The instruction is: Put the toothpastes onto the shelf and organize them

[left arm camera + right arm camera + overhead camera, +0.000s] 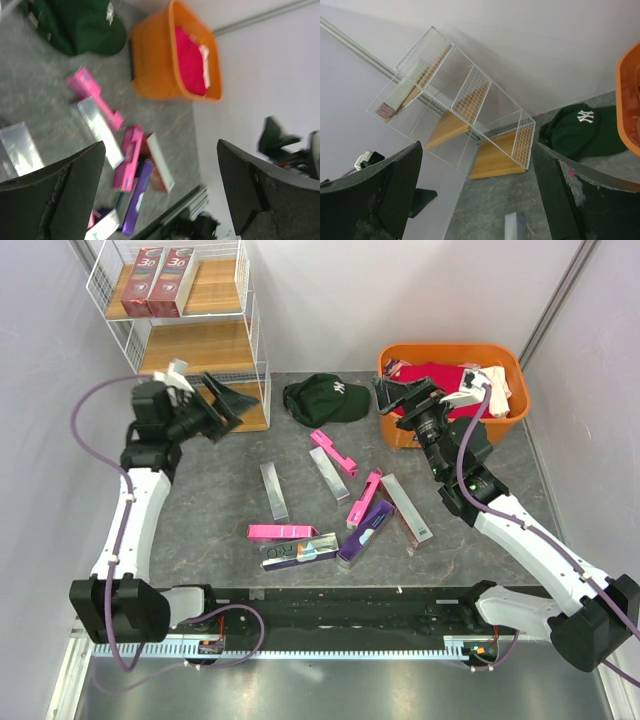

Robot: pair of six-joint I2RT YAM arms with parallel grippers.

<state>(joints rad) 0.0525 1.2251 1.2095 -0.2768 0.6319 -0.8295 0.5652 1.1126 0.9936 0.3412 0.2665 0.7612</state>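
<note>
The white wire shelf [190, 330] stands at the back left, and two dark red toothpastes [162, 282] lie side by side on its top board. Several more toothpastes lie loose mid-table: silver [273, 490], pink [333, 452], purple [365, 532], holographic [300, 552]. My left gripper [240, 410] hangs open and empty just in front of the shelf's bottom board, its wrist view looking over the loose boxes [131, 157]. My right gripper [395, 398] is open and empty beside the tub; its wrist view shows the shelf [470, 115] and one silver box [516, 227].
An orange tub [452, 355] holding red and white cloth stands at the back right, right behind my right gripper. A dark green cap [325, 398] lies between tub and shelf. Grey walls close in on both sides.
</note>
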